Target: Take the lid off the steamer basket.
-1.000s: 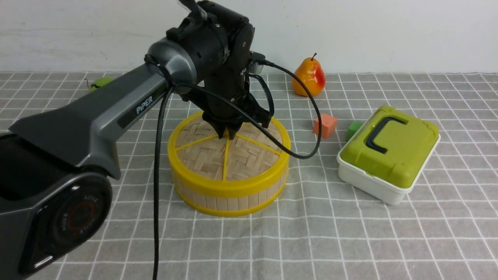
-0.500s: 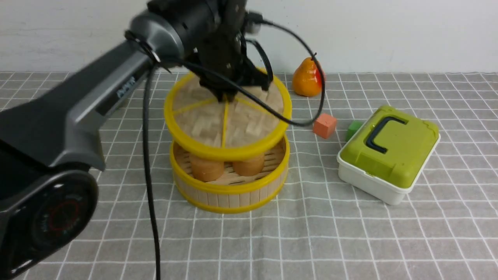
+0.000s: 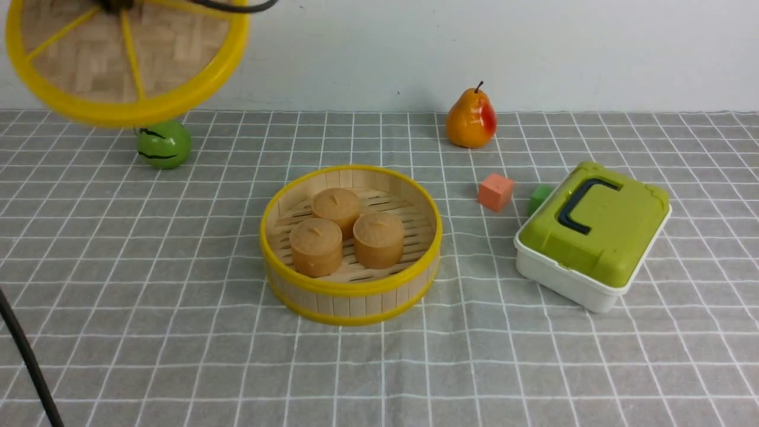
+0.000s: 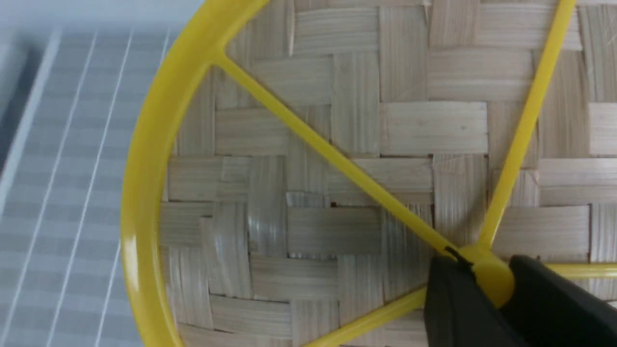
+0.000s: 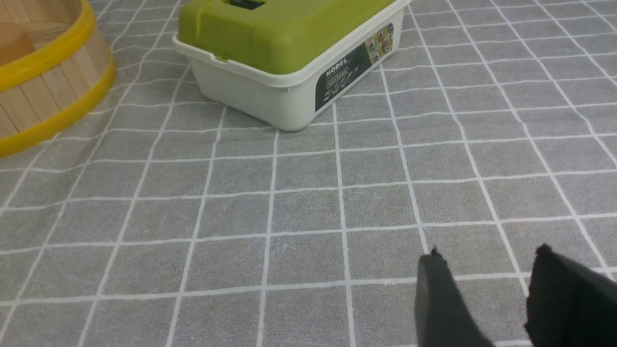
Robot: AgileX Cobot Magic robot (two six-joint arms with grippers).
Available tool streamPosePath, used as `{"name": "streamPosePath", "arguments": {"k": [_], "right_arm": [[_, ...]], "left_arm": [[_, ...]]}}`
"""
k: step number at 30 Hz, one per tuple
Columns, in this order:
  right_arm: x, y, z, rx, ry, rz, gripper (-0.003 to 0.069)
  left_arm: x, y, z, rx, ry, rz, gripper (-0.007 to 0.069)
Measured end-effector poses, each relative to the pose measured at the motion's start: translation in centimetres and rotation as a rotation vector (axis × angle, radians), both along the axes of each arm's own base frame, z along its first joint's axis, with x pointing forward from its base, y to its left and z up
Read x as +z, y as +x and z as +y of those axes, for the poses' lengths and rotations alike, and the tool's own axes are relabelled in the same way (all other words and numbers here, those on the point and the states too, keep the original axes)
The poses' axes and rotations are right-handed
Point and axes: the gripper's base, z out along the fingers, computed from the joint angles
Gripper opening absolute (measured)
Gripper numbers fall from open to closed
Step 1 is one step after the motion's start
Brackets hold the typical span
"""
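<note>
Your front camera looks forward across the tablecloth (image 3: 178, 356) to the wall (image 3: 533, 47). Your left wrist camera sits tight against the lid (image 4: 337, 144). Your right wrist camera sits low, sharing the steamer basket (image 5: 43, 91) and green-lidded box (image 5: 270, 91) with front.

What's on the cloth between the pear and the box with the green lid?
Two little cubes: an orange cube, then a green cube right beside the box. The front view shows them, with the pear farther back.

woven bamboo lid (image 4: 337, 144) with glossy yellow plastic rim.
</note>
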Motion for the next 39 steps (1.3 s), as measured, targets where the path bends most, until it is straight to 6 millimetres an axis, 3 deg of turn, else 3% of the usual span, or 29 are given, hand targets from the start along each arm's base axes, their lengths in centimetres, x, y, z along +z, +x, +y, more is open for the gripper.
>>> {"name": "streamPosePath", "arguments": {"k": [2,4,9,15,17,20,22,25,29,32,34,36,37,39], "right_arm": [[0.0,0.0,0.0,0.000,0.000,0.000,0.0242],[0.0,0.0,0.0,0.000,0.000,0.000,0.0242],[0.0,0.0,0.0,0.000,0.000,0.000,0.0244],[0.0,0.0,0.0,0.000,0.000,0.000,0.0244],[0.0,0.0,0.0,0.000,0.000,0.000,0.0244],[0.0,0.0,0.0,0.000,0.000,0.000,0.0244],[0.0,0.0,0.0,0.000,0.000,0.000,0.0244],[0.0,0.0,0.0,0.000,0.000,0.000,0.0244],[0.0,0.0,0.0,0.000,0.000,0.000,0.0244],[0.0,0.0,0.0,0.000,0.000,0.000,0.0244],[0.0,0.0,0.0,0.000,0.000,0.000,0.0244],[0.0,0.0,0.0,0.000,0.000,0.000,0.0244],[0.0,0.0,0.0,0.000,0.000,0.000,0.0244],[0.0,0.0,0.0,0.000,0.000,0.000,0.0244]], "left_arm": [[-2.9,0.7,1.6,0.038,-0.036,0.071,0.0107],[-7.4,1.6,2.7,0.070,-0.078,0.139,0.0107],[-14.8,2.7,2.3,0.119,-0.148,0.193,0.0107],[-18.7,3.7,2.0,0.171,-0.212,0.227,0.0113],[-19.0,3.7,2.0,0.172,-0.212,0.232,0.0128],[-19.0,3.8,2.0,0.170,-0.212,0.224,0.0219],[-18.1,3.6,2.0,0.167,-0.217,0.205,0.0272],[-16.1,3.0,1.9,0.161,-0.224,0.162,0.0273],[-6.9,-0.9,1.8,0.095,-0.239,-0.045,0.0106],[0.3,-6.2,1.5,0.038,-0.270,-0.259,-0.0013],[3.6,-10.2,1.5,0.005,-0.273,-0.381,-0.0013],[5.1,-13.0,1.5,-0.014,-0.266,-0.451,-0.0013],[6.6,-16.8,1.5,-0.038,-0.248,-0.532,-0.0013],[6.6,-21.0,1.6,-0.059,-0.228,-0.606,-0.0013]]}}
